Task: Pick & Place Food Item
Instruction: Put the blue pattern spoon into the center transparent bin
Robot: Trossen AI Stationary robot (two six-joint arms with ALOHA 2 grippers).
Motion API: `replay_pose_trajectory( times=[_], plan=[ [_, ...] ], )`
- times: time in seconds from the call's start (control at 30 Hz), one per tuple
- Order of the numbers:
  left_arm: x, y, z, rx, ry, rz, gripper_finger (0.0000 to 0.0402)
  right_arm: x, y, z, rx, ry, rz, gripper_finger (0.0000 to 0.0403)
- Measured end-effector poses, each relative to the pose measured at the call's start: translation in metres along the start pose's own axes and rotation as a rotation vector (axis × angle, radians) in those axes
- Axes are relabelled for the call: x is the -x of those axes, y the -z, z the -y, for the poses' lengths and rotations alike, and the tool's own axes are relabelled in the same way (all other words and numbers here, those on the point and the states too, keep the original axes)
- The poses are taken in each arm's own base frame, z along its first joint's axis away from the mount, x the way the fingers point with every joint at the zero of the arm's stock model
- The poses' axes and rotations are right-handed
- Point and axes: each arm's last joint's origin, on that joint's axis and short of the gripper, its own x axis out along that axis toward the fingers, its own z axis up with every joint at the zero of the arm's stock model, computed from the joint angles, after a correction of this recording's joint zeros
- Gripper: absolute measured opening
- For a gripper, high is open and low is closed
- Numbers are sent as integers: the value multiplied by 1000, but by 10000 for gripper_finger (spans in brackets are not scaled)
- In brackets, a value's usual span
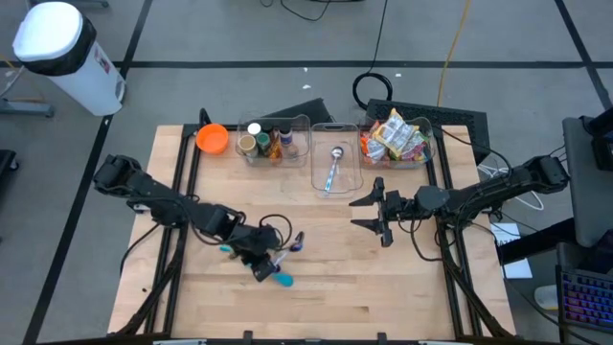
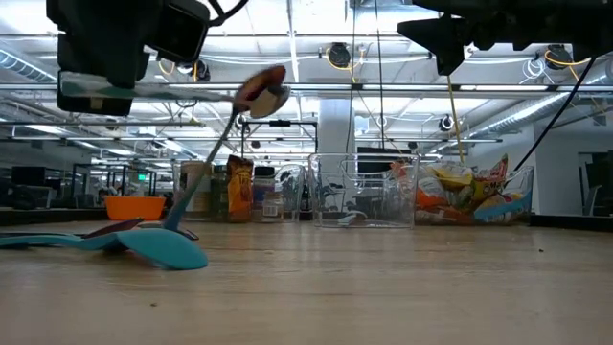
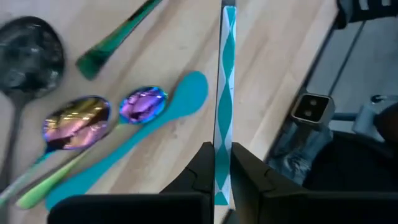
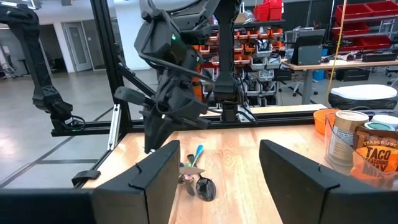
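Teal spatula [image 2: 144, 246] — wooden table [image 2: 383, 287]

An orange bowl [image 1: 212, 138] sits at the far left of the wooden counter [image 1: 383, 287], beside a clear bin of spice jars [image 1: 273, 141]. A white trash bin [image 1: 65, 56] stands on the floor beyond.

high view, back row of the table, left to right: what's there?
Orange bowl → bin of jars → bin with a spoon → bin of snack packs.
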Motion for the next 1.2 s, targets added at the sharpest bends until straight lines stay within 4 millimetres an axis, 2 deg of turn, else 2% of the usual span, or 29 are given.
replay_pose_trajectory(
  times=[0.37,0.73,0.9,1.2],
  plan=[
    [0,-2,-5,7,-62,32,24,0,0,0,0,0,0,212],
    [1,1,-15,14,-211,97,24,0,0,0,0,0,0,212],
    [2,-6,-14,-109,-291,298,24,0,0,0,0,1,0,212],
    [16,-30,-9,-264,-571,884,25,-4,3,1,1,40,13,212]
  ],
)
